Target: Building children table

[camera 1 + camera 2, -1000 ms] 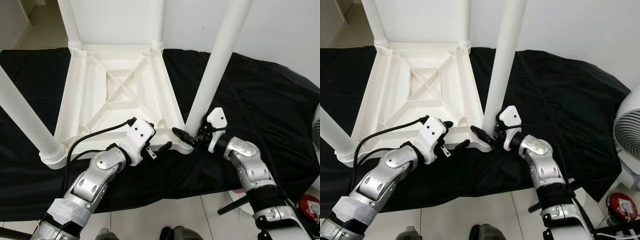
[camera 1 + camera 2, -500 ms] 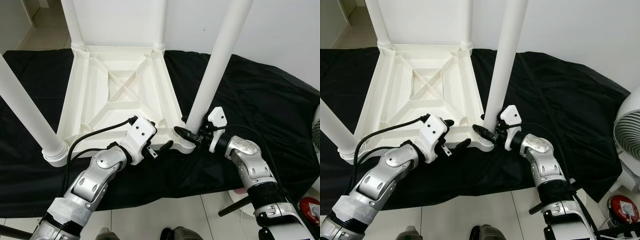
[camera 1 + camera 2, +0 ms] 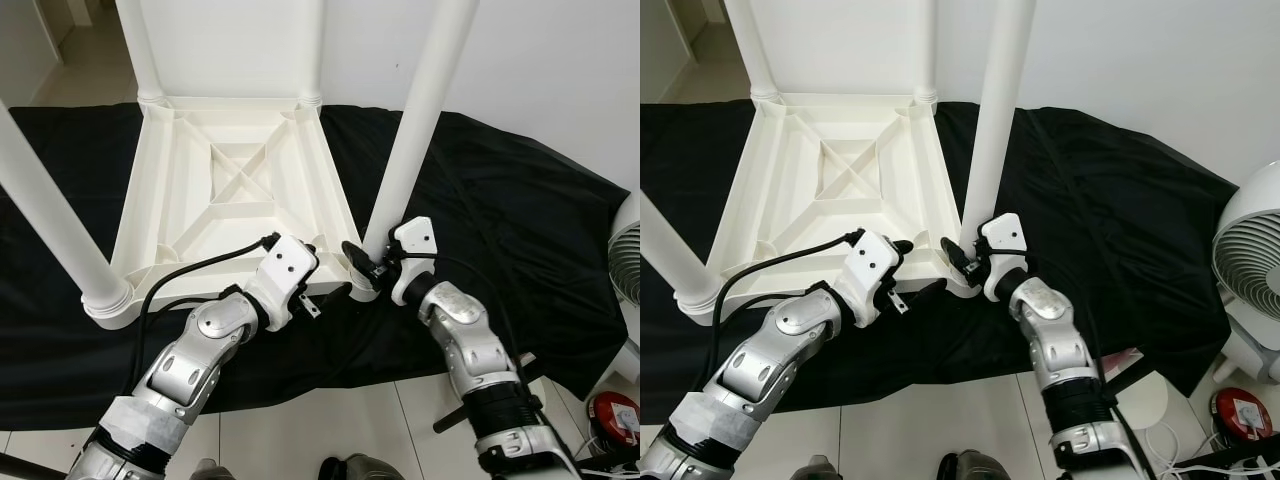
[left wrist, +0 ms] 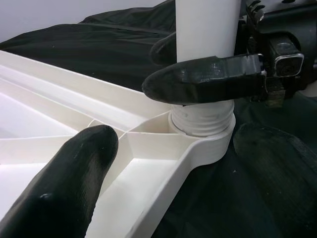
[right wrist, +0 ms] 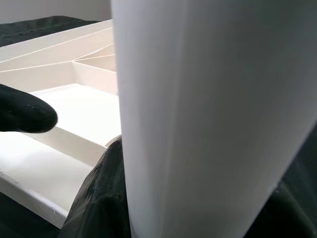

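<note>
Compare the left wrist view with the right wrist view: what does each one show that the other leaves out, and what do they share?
Left wrist view: the ribbed collar at the foot of the leg, seated in the corner socket of the table, with the right pincer closed around the leg just above it. Right wrist view: the leg from very close, and the table's inner ribs running away behind it. Shared: the white leg, the upturned table and the black cloth under them.
</note>
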Robot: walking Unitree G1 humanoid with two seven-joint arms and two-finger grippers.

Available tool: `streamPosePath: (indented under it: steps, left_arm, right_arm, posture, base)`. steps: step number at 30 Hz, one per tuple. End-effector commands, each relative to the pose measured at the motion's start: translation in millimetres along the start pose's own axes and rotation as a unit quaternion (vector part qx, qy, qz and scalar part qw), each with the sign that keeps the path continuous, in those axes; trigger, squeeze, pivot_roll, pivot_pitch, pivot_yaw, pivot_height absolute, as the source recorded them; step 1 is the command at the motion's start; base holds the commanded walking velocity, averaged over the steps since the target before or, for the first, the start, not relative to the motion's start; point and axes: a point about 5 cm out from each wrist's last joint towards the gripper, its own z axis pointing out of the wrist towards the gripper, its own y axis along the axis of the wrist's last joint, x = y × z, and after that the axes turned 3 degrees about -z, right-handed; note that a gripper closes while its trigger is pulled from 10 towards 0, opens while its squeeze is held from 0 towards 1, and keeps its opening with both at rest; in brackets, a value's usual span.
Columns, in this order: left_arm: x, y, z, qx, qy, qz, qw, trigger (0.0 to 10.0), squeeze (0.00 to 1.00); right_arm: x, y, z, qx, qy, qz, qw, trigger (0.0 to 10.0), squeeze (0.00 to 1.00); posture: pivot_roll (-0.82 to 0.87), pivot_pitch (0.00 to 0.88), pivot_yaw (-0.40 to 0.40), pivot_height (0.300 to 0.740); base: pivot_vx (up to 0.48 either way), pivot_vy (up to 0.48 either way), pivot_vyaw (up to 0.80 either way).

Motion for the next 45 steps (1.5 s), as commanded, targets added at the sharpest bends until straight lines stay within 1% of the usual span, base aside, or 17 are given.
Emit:
streamPosePath:
  steps: [1,3,4,5,6,8,11,16,17,23,27,28,33,35,37,40,45]
  left_arm:
    - [-4.0,0,0.5,0.005,-0.034,0.002,0.999,10.0,0.00]
    - [-3.9,0,1.0,0.005,-0.035,0.002,0.999,10.0,0.00]
    - [-4.3,0,2.0,0.005,-0.036,0.003,0.999,10.0,0.00]
    - [-4.3,0,2.0,0.005,-0.036,0.003,0.999,10.0,0.00]
    - [-4.8,0,2.4,0.004,-0.038,0.002,0.999,10.0,0.00]
    - [-4.8,0,2.4,0.004,-0.038,0.002,0.999,10.0,0.00]
    - [-6.2,0,2.8,0.004,-0.042,0.001,0.999,10.0,0.00]
    - [-7.2,-1,2.3,0.006,-0.044,0.000,0.999,10.0,0.00]
    - [-7.3,-2,1.5,0.007,-0.044,0.000,0.999,10.0,0.00]
    - [-6.8,-3,0.3,0.009,-0.042,-0.002,0.999,10.0,0.00]
    - [-6.8,-3,-0.5,0.008,-0.042,-0.002,0.999,10.0,0.00]
    - [-6.3,-3,-1.0,0.006,-0.038,-0.003,0.999,10.0,0.00]
    - [-4.6,-3,-2.1,0.002,-0.032,-0.006,0.999,10.0,0.00]
    - [-4.0,-4,-2.8,0.002,-0.030,-0.007,1.000,10.0,0.00]
    - [-4.0,-5,-4.4,0.004,-0.030,-0.007,1.000,10.0,0.00]
    - [-4.0,-5,-4.9,0.005,-0.031,-0.007,1.000,10.0,0.00]
    - [-8.2,-6,-10.4,0.006,-0.055,-0.011,0.998,10.0,0.00]
  right_arm:
    - [7.1,-5,-1.8,0.019,-0.049,0.000,0.999,10.0,0.00]
    - [9.5,-5,-1.2,0.021,-0.072,0.011,0.997,10.0,0.00]
    - [11.0,-3,0.2,0.018,-0.114,0.023,0.993,10.0,0.00]
    - [11.0,-3,0.2,0.018,-0.114,0.023,0.993,10.0,0.00]
    - [12.6,-1,1.5,0.017,-0.143,0.038,0.989,10.0,0.00]
    - [12.6,-1,1.5,0.017,-0.143,0.038,0.989,10.0,0.00]
    - [15.1,2,3.7,0.015,-0.179,0.053,0.982,10.0,0.00]
    - [16.0,3,3.9,0.018,-0.184,0.056,0.981,10.0,0.00]
    - [15.7,3,3.2,0.016,-0.179,0.061,0.982,10.0,1.00]
    - [14.9,8,0.0,-0.006,-0.152,0.068,0.986,10.0,1.00]
    - [7.8,12,-5.1,-0.020,-0.134,0.042,0.990,10.0,1.00]
    - [5.5,13,-7.3,-0.027,-0.124,0.034,0.991,10.0,0.00]
    - [1.9,17,-11.7,-0.046,-0.104,0.023,0.993,10.0,0.00]
    - [0.3,19,-14.3,-0.059,-0.085,0.018,0.994,10.0,0.00]
    - [-4.2,21,-20.9,-0.071,-0.040,0.017,0.997,10.0,0.00]
    - [-6.1,21,-23.2,-0.072,-0.025,0.019,0.997,10.0,0.00]
    - [-16.8,14,-34.0,-0.045,0.038,0.016,0.998,10.0,0.00]
  posture:
    - [0.06,0.000,-0.071,0.740]
    - [0.06,0.000,-0.071,0.740]
    - [0.06,0.000,-0.070,0.740]
    - [0.06,0.000,-0.070,0.740]
    - [0.06,0.000,-0.068,0.740]
    - [0.06,0.000,-0.068,0.740]
    - [0.06,0.000,-0.065,0.740]
    - [0.06,0.000,-0.066,0.740]
    - [0.06,0.000,-0.067,0.740]
    - [0.06,0.000,-0.067,0.740]
    - [0.07,0.000,-0.068,0.740]
    - [0.07,0.000,-0.068,0.740]
    - [0.07,0.000,-0.069,0.740]
    - [0.07,0.000,-0.069,0.740]
    - [0.07,0.000,-0.063,0.740]
    - [0.07,0.000,-0.063,0.740]
    - [0.07,0.000,-0.057,0.740]
  base:
    - [0.000,0.000,0.00]
    - [0.000,0.000,0.00]
    - [0.000,0.000,0.00]
    - [0.000,0.000,0.00]
    - [0.000,0.000,0.00]
    - [0.000,0.000,0.00]
    - [0.000,0.000,0.00]
    - [0.000,0.000,0.00]
    - [0.000,0.000,0.00]
    - [0.000,0.000,0.00]
    - [0.000,0.000,0.00]
    - [0.000,0.000,0.00]
    - [0.000,0.000,0.00]
    - [0.000,0.000,0.00]
    - [0.000,0.000,0.00]
    - [0.000,0.000,0.00]
    - [0.000,0.000,0.00]
